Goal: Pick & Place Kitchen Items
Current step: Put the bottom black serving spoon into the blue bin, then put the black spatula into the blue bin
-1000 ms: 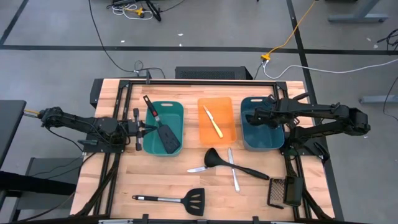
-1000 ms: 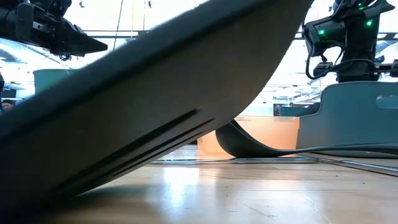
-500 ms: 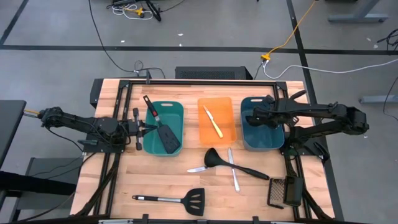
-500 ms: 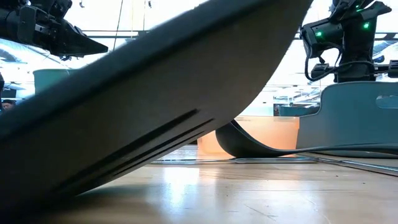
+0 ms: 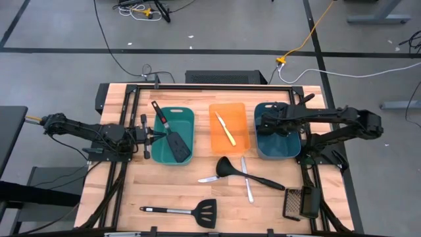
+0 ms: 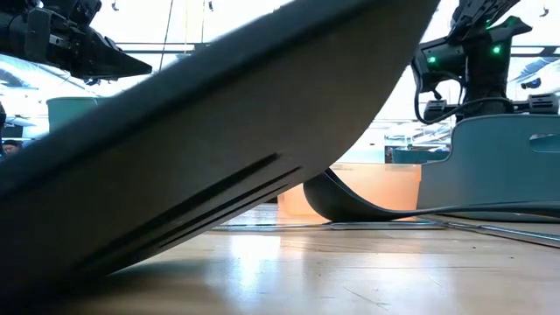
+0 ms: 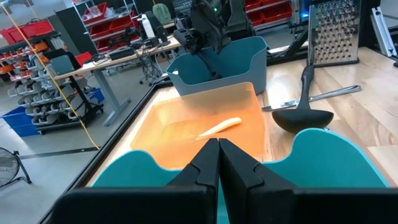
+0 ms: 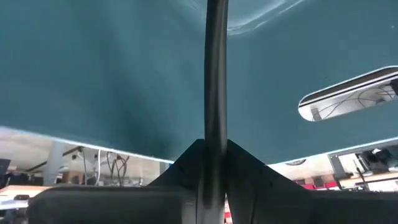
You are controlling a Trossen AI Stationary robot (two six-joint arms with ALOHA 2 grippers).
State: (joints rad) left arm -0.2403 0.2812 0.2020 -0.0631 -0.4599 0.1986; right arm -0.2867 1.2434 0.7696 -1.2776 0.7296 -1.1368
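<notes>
The left gripper [image 5: 152, 136] has not shifted over the last second: it hovers at the left rim of the green tub [image 5: 187, 116], its dark fingers [image 7: 211, 163] pressed flat together and gripping nothing. Inside that tub lies a black slotted spatula [image 5: 172, 135], its broad matte blade toward the table's front edge and its slim handle slanting up and back.

On the bare butcher-block table [image 5: 118, 191], near the front edge, a second slotted spatula [image 5: 187, 210] lies flat, with a thin metal-and-black handle and a black blade cut by slots.

The translucent orange tray [image 5: 227, 109] holds a small yellow knife [image 5: 225, 128] lying diagonally on its smooth floor. Just in front of the tray a black ladle [image 5: 247, 173] rests on the wood, glossy round bowl to the left and handle running right, with a silver knife [image 5: 208, 178] beside the bowl and another silver knife [image 5: 247, 180] crossing under the handle.

The right gripper [image 5: 261, 122] has changed (the arm's forearm has swung slightly, and the gripper has edged left): it is over the dark teal tub [image 5: 291, 153], clamped on a thin black rod-like handle [image 8: 216, 68] that hangs down into the tub's smooth plastic interior.

At the front right corner lies a dark mesh grater [image 5: 298, 203], boxy and perforated.
</notes>
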